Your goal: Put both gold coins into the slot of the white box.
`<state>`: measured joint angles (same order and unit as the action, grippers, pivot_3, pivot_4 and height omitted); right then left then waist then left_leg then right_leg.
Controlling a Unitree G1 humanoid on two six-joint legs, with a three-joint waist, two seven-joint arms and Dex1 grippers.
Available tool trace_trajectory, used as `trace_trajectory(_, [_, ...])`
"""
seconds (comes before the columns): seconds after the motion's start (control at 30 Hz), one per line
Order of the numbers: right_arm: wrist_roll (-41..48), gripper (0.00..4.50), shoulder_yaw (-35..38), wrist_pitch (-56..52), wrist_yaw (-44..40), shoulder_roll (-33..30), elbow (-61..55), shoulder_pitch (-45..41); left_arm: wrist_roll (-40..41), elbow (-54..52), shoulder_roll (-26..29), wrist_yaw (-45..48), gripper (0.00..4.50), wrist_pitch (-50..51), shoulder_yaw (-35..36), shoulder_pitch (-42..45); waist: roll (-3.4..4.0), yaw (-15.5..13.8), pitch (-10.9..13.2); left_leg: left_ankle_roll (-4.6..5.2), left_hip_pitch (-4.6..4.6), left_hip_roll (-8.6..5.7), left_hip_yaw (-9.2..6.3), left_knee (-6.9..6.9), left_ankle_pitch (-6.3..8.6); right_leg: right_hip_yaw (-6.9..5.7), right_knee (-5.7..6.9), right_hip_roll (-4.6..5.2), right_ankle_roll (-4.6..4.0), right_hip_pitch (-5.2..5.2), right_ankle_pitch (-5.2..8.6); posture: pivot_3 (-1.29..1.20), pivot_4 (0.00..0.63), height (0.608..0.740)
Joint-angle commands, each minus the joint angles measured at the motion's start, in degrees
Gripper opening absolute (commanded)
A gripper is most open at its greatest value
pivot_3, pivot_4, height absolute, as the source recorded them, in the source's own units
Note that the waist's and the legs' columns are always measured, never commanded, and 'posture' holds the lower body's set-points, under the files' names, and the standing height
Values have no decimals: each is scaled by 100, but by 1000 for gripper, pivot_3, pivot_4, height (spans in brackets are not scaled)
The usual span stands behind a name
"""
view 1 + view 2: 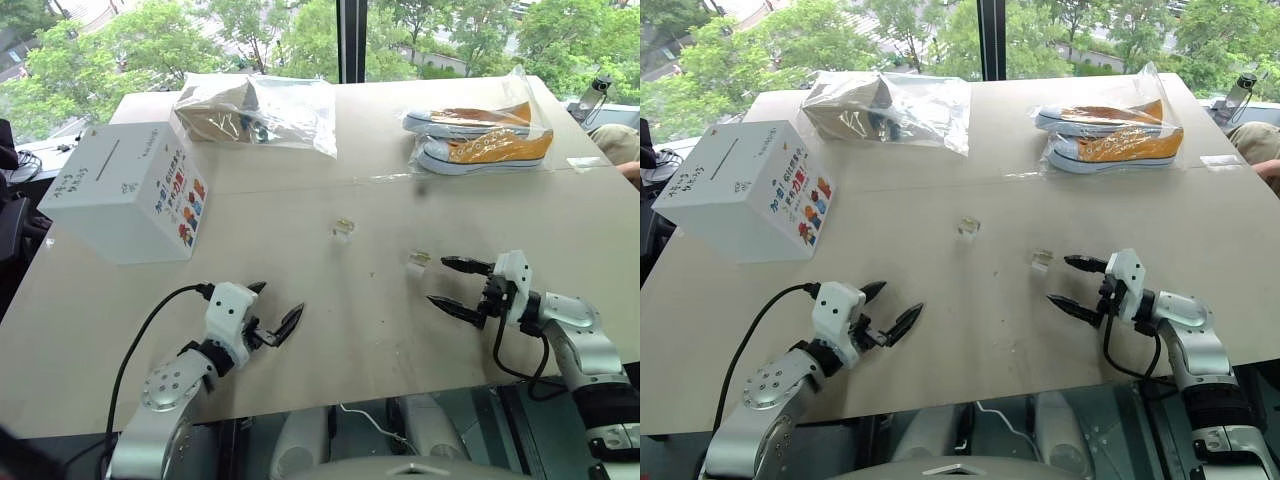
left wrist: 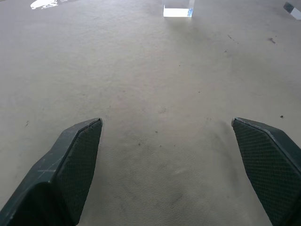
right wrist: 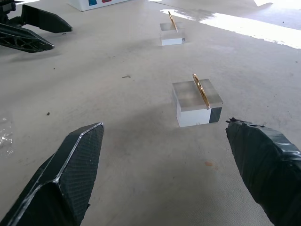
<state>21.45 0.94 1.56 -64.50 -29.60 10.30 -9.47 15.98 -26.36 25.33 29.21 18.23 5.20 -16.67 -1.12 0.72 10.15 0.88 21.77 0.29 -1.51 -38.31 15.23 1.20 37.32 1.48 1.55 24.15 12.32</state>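
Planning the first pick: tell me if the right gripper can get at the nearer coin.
Probably yes: the right gripper is open, and the coin stands on edge in its clear cube just ahead, nothing between.

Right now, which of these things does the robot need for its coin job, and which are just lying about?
Needed: two coins standing on clear cubes, white box with slot.
Lying about: bagged orange shoes, bagged bundle.

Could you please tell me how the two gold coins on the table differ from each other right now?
The nearer round gold coin stands just ahead of the open right claw; the farther gold coin sits toward the white cardboard box. Both stand on edge, each on a small clear plastic cube.
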Motion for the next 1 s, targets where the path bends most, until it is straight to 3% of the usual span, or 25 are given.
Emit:
trace_trajectory(0.03, [57, 4476, 136, 93, 32, -26, -71, -7, 8, -18, 9, 62, 4500, -168, 19, 45, 0, 0, 0, 0, 0, 0, 0, 0, 0, 0, 0, 0, 0, 0, 0, 0, 150, 740])
trace_trajectory(0.53, [-107, 4476, 122, 149, 417, 5, -166, 31, 1, 91, -65, 69, 4500, -221, 4, 121, 0, 0, 0, 0, 0, 0, 0, 0, 0, -1, 1, 0, -2, 0, -2, 0, 150, 740])
trace_trajectory(0.77, [-276, 4476, 26, 249, 767, 240, -99, -355, -26, 23, -19, 251, 4500, -550, -150, 464, 0, 0, 0, 0, 0, 0, 0, -1, 0, -1, 3, -2, -1, 0, -2, 0, 150, 740])
trace_trajectory(1.0, [-442, 4476, -48, 324, 927, 414, -26, -561, 559, -650, 726, 1117, 4500, 253, -511, 754, 1, 3, 0, 0, 2, 0, 0, 1, 0, 1, 5, -4, 12, 1, -16, 0, 150, 740])
